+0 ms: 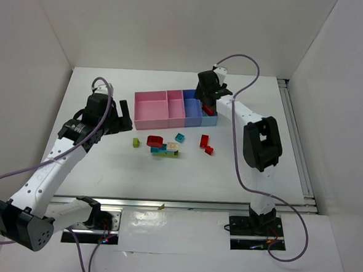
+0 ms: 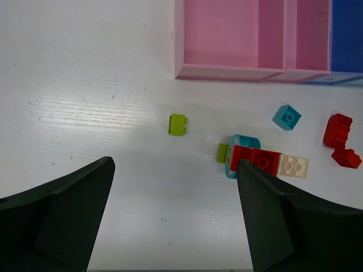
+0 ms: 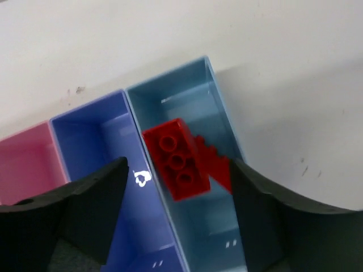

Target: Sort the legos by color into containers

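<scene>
over the light blue bin [image 3: 187,105], a red brick is lying free

the right gripper [image 3: 178,161] is hovering with its fingers spread wide, touching nothing. below it a glossy red studded brick [image 3: 170,144] is lying askew in that bin, partly over another red piece [image 3: 218,167]. the left gripper [image 2: 174,164] is hanging just as wide over the matte white table [image 2: 85,85], gripping nothing.

under it, small hard-edged bricks are lying loose: a yellow-green brick [image 2: 177,124] alone, a cyan cube [image 2: 286,117] nearer the pink bins [image 2: 221,34], two red bricks [image 2: 339,131] off to one side.

trouble is probably waiting in the cluster, where a long red brick [image 2: 256,159] is butting against a beige brick [image 2: 294,166] and overlapping a rounded cyan piece [image 2: 244,140]. if they are snapped together, lifting one risks dragging the others into the wrong bin. the thin, smooth bin walls could also be catching a finger.
</scene>
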`<state>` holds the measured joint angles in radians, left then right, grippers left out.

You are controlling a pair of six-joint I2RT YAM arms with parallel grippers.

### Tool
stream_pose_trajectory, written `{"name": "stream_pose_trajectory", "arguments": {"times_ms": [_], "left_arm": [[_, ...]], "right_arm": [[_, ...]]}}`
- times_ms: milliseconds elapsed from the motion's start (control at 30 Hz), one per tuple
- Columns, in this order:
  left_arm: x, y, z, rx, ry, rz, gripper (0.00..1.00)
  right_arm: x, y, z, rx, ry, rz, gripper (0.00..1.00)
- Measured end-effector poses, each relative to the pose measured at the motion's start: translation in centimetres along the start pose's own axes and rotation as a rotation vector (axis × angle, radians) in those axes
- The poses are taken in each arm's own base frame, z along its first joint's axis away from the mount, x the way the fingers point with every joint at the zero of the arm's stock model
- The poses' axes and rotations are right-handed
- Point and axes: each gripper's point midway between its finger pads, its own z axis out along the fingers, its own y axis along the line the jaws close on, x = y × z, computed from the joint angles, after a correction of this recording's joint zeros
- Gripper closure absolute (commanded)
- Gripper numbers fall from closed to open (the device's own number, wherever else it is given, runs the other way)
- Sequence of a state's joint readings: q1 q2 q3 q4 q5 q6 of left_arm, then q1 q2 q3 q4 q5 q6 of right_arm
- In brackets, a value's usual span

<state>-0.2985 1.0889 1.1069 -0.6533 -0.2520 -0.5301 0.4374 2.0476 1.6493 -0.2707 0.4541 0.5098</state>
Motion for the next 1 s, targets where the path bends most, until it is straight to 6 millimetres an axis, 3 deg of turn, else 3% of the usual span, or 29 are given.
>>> {"name": "stream_pose_trajectory", "arguments": {"times_ms": [100, 167, 233, 400, 500, 600, 800, 1000], "left_arm": [[-0.2, 0.1, -0.3, 0.0, -0.011, -0.002, 0.01], [-0.2, 0.1, -0.3, -0.001, -0.012, -0.002, 0.01], [-0.2, 0.1, -0.3, -0.001, -0.01, -0.002, 0.01], [-0.1, 0.1, -0.3, -0.002, -0.008, 0.0, 0.01], [-0.1, 0.2, -0.3, -0.003, -0.009, 0.002, 0.01], [-0.3, 0.2, -0.4, -0.008, -0.014, 0.002, 0.01], [-0.6, 0.1, -0.4, -0.004, -0.02, 0.001, 0.01], [-0.4, 0.1, -0.1, -0.008, -0.01, 0.003, 0.01]], "right_arm": [[-0.4, 0.5, 1.7, 0.017, 0.004, -0.021, 0.15], [-0.5, -0.1, 1.4, 0.038, -0.007, -0.025, 0.15], [-0.3, -1.0, -0.1, 0.053, -0.012, -0.032, 0.21], [1.2, -4.7, -8.4, 0.03, -0.021, -0.025, 0.17], [2.5, -6.2, -12.9, -0.039, -0.025, 0.006, 0.02], [6.3, -7.5, -14.8, -0.092, 0.043, -0.01, 0.02], [15.9, -9.3, -14.6, -0.111, 0.29, -0.086, 0.05], [19.9, -9.0, -13.4, -0.108, 0.405, -0.129, 0.12]]}}
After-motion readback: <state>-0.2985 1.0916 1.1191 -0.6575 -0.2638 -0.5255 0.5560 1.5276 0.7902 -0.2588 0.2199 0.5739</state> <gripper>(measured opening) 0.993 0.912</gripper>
